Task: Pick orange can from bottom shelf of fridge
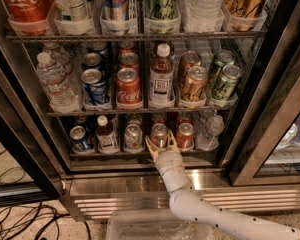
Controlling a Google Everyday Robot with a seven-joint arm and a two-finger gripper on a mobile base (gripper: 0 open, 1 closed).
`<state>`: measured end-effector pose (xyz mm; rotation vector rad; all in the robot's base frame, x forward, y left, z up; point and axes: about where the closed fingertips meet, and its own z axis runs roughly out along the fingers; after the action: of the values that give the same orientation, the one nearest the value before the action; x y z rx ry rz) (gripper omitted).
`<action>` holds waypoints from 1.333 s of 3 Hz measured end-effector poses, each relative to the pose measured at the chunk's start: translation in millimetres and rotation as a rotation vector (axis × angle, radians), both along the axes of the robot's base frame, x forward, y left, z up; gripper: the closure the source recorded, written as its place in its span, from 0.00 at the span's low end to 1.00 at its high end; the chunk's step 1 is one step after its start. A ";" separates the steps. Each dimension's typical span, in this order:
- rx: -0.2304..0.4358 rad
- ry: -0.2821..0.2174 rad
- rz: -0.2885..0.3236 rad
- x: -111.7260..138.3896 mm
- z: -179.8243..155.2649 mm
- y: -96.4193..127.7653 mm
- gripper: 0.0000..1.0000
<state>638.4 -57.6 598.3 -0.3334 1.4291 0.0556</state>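
Observation:
The fridge (140,183) stands open in front of me, with dark wire racks of cans and bottles. On the bottom shelf (115,154) the orange can (159,132) stands in the middle row, copper-brown with a silver lid. My gripper (160,143) reaches up from the lower right on a white arm and sits at the front of this can. It is open, with one pale finger (150,147) at the can's left and the other at its right, low on its body. The can stands upright on the shelf.
A redder can (185,134) stands just right of the orange can and a silver can (133,136) just left. A brown bottle (106,134), a blue can (79,137) and a water bottle (210,129) share the shelf. The glass door (270,134) hangs open at the left. A clear bin (155,227) lies below.

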 end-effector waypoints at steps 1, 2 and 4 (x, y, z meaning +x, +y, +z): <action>0.010 0.012 0.008 3.8 -2.7 3.6 0.61; 0.010 0.012 0.008 3.9 -2.7 3.7 0.85; 0.023 0.017 0.024 1.3 6.0 5.3 1.00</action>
<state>639.8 -52.3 604.3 -0.3319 1.4405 0.0950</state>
